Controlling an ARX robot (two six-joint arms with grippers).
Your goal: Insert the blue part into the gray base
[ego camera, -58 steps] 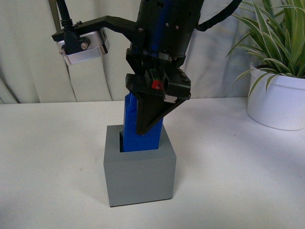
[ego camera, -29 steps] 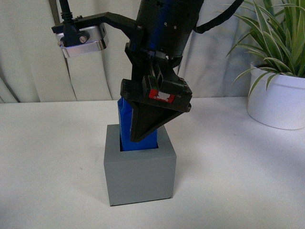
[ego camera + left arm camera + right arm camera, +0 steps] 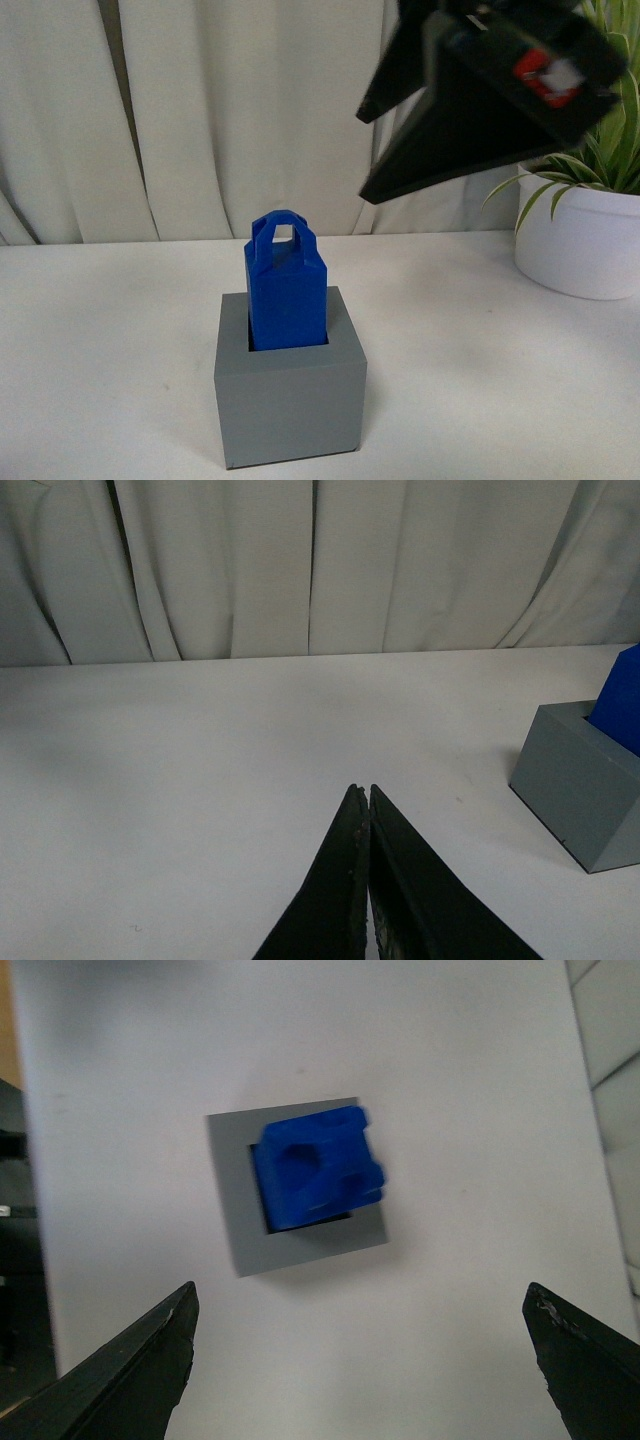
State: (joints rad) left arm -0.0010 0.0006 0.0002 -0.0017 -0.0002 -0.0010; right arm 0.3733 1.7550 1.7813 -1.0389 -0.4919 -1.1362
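The blue part (image 3: 287,290) stands upright in the recess of the gray base (image 3: 290,405), its upper half and loop handle sticking out. My right gripper (image 3: 365,158) is open and empty, raised above and to the right of the part, blurred in the front view. The right wrist view looks down on the blue part (image 3: 318,1168) in the gray base (image 3: 300,1250), with the right gripper (image 3: 360,1300) spread wide and well clear. My left gripper (image 3: 361,792) is shut and empty over bare table, away from the gray base (image 3: 575,785) and blue part (image 3: 622,702).
A green plant in a white pot (image 3: 578,235) stands on the white table at the back right. A pale curtain (image 3: 200,120) hangs along the table's far edge.
My right gripper has let go of the blue part and risen up and to the right. The blue part now stands free in the base's recess.
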